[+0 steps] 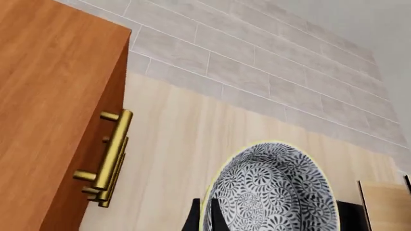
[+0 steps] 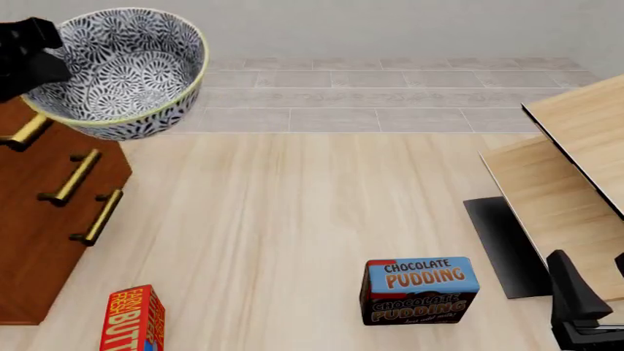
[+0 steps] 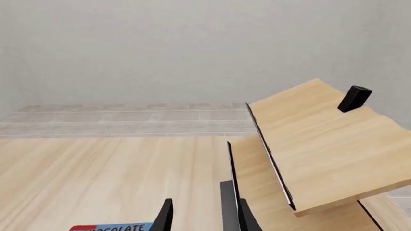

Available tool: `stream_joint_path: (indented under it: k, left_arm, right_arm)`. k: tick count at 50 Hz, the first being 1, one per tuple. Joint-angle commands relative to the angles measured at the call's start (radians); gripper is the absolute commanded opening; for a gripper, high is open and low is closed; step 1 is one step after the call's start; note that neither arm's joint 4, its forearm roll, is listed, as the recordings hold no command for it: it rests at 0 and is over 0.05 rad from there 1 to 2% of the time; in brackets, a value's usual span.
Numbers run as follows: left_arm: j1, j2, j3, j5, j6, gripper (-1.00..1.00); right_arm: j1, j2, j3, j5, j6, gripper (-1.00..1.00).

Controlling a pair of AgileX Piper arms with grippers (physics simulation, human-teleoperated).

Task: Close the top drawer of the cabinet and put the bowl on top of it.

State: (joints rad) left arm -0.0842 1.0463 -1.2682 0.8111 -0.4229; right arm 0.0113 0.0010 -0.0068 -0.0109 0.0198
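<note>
Reddish-brown wood marks the cabinet (image 2: pixel 44 219), which stands at the left edge of the front view and is the landmark for all that follows. Its three brass handles sit in one line on the same face, so I judge the top drawer (image 2: pixel 22 134) to be already shut, though the bowl covers part of it.

Up beside the cabinet's upper front corner, off any surface, is the bowl (image 2: pixel 122 69), blue-and-white with a pale rim, tilted a little. The left gripper (image 1: pixel 204 211) is clamped on its rim, one finger inside and one outside. From the bowl, the cabinet top lies to the left and slightly down, so the coming move is a short sideways carry over that edge, then a lowering.

Far to the right of the cabinet, the right gripper (image 3: pixel 202 216) waits with fingers apart, holding nothing. The left arm is clearly the nearer one.
</note>
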Motion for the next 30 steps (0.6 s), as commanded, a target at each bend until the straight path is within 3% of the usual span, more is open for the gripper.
stream_joint_path:
  k: [1, 18, 25, 30]
  left_arm:
    - [0.135, 0.020, -0.148, 0.128, -0.001, -1.00]
    - [0.256, 0.077, -0.370, 0.263, -0.056, -1.00]
    - [0.304, 0.090, -0.402, 0.278, -0.084, -1.00]
    - [0.386, 0.115, -0.420, 0.285, -0.085, -1.00]
  right_arm:
    - [-0.002, 0.000, 0.001, -0.001, 0.003, 1.00]
    - [-0.004, 0.000, 0.002, -0.003, 0.007, 1.00]
    - [-0.002, 0.000, 0.000, -0.002, 0.009, 1.00]
    - [-0.007, 0.000, 0.001, -0.004, 0.013, 1.00]
